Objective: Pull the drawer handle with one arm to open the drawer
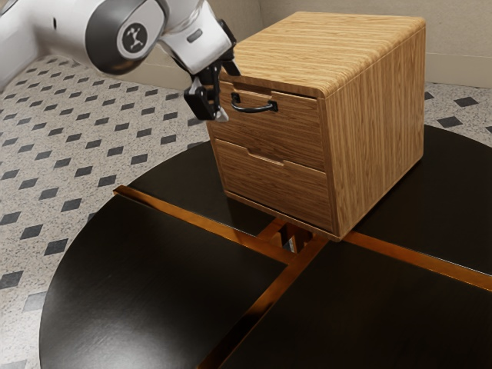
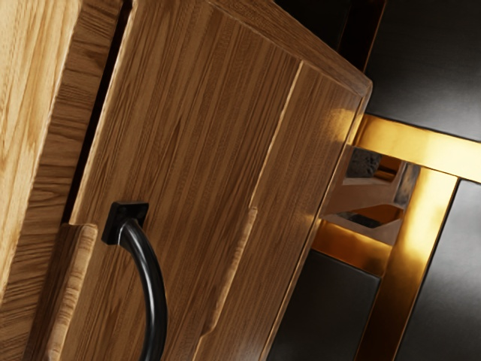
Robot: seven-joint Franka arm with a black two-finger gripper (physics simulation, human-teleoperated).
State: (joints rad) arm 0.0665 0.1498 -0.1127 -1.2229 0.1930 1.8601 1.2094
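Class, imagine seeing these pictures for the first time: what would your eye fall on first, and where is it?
The wooden cabinet stands out first, sitting toward the far side of a dark round table crossed by copper-coloured strips. Next comes the black handle on its top drawer, with the gripper hanging close beside that handle's end, on the exterior view's left.
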